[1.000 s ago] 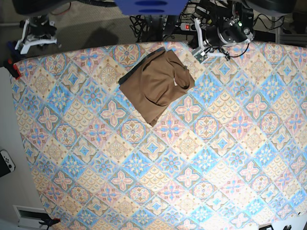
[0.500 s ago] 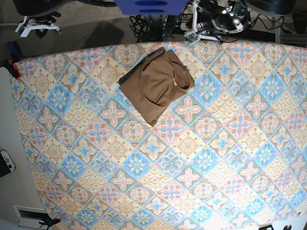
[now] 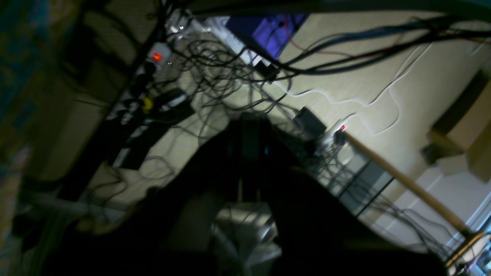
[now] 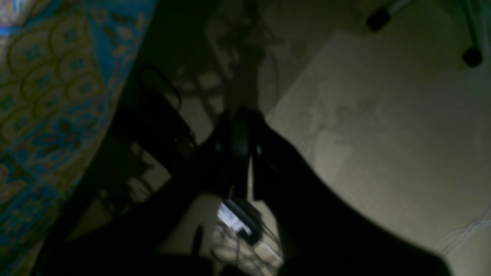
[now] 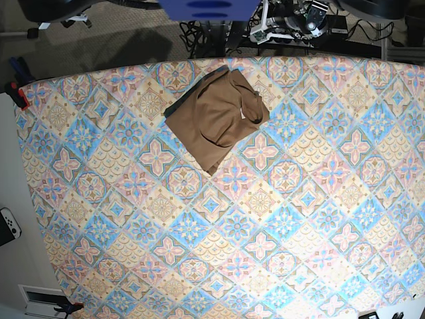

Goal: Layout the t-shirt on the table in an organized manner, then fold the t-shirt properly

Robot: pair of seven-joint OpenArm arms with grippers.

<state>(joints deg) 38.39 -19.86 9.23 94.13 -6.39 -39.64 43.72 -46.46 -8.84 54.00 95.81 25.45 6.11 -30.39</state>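
In your left wrist view, the left gripper (image 3: 245, 130) is hanging over floor cables (image 3: 215, 76), jaws pressed together on nothing. In your right wrist view, the right gripper (image 4: 236, 126) is likewise closed and empty, the table (image 4: 42, 96) lying to its left. From the base view, the t-shirt (image 5: 216, 119) is lying bunched near the table's far edge, well apart from both grippers.

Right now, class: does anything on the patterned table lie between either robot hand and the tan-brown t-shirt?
Nothing visible does. The tan-brown cloth t-shirt lies bunched alone near the far edge of the pastel tile-patterned table. The left hand sits beyond that edge; bare cloth lies between. The right hand cannot be placed in the base view.
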